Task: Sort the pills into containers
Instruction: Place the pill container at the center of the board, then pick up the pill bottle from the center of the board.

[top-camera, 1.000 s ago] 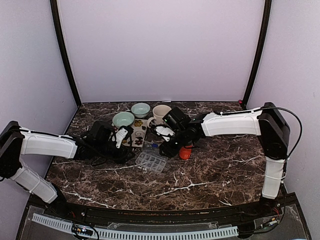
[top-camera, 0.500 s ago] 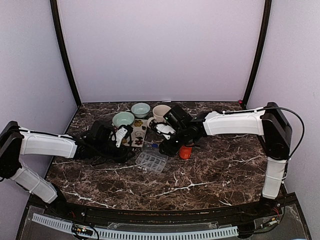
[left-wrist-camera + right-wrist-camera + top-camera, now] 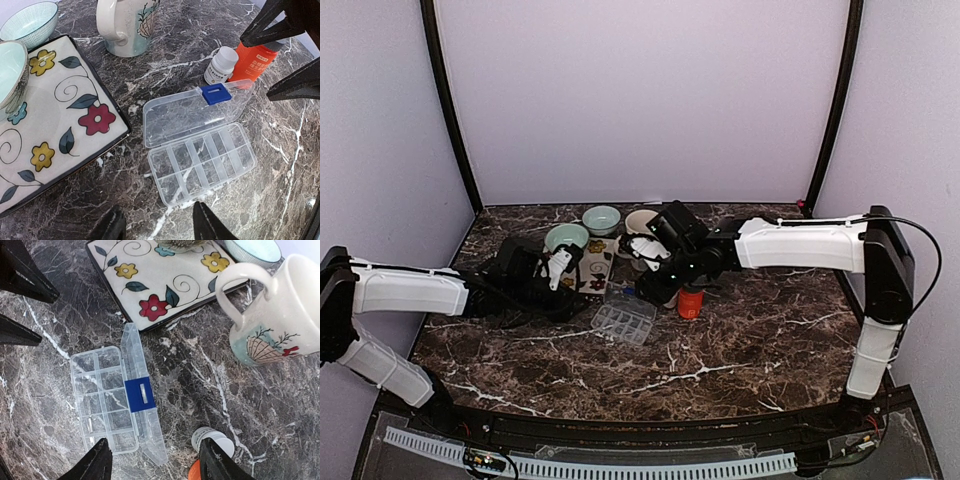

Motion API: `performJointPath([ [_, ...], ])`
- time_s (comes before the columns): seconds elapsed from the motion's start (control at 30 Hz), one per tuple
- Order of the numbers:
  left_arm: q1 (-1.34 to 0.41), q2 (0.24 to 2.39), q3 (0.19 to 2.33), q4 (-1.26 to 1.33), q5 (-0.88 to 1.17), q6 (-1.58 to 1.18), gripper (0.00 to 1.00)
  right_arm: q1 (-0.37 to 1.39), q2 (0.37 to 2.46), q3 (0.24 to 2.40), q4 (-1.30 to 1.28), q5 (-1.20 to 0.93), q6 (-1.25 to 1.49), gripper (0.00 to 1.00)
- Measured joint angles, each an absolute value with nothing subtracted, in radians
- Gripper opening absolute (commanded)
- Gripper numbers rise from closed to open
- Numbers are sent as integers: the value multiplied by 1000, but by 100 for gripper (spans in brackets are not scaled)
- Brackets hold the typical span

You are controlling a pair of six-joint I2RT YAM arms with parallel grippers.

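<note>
A clear pill organizer (image 3: 622,322) (image 3: 200,156) (image 3: 106,402) lies open on the marble, its lid with a blue latch folded back and its compartments looking empty. I cannot make out any loose pills. A small white bottle (image 3: 221,65) (image 3: 212,439) and an orange bottle (image 3: 691,301) (image 3: 257,60) stand just right of it. My left gripper (image 3: 576,298) (image 3: 157,227) is open, low at the organizer's left edge, holding nothing. My right gripper (image 3: 642,292) (image 3: 155,462) hovers open above the lid end and the white bottle, also holding nothing.
A flowered plate (image 3: 597,266) (image 3: 55,130) (image 3: 165,280) lies behind the organizer. A pale green bowl (image 3: 567,239) rests on its far end and another bowl (image 3: 602,218) stands beyond. A cream mug (image 3: 642,225) (image 3: 127,25) (image 3: 280,315) stands at the back.
My right gripper has risen and drawn back a little from the organizer while its jaws spread wider. The left arm has risen slightly.
</note>
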State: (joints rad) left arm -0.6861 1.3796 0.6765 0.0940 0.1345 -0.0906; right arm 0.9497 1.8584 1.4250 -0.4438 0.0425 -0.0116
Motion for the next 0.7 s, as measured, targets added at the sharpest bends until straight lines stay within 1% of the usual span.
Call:
performJointPath([
  [0.13,-686,1380,710,83,136,-86,52,956,1840,1452,-454,93,6,63],
  [0.23,-686,1381,741,81,138,-80,54,956,1825,1487,-471,147,15,68],
  [0.3,-686,1384,760,82,137,-77,58,956,1819,1518,-478,188,23,70],
  [0.4,-686,1388,787,88,133,-74,64,956,1819,1571,-480,265,37,77],
  [0.53,-686,1387,809,106,125,-74,69,956,1819,1626,-489,398,59,91],
  [0.57,-686,1387,818,106,120,-72,70,956,1816,1632,-486,441,65,91],
  [0.6,-686,1387,824,105,114,-71,70,956,1810,1632,-485,486,74,89],
  [0.63,-686,1387,833,104,109,-71,70,956,1804,1630,-483,534,81,83],
  [0.7,-685,1386,848,104,94,-71,71,955,1791,1617,-451,619,85,77],
])
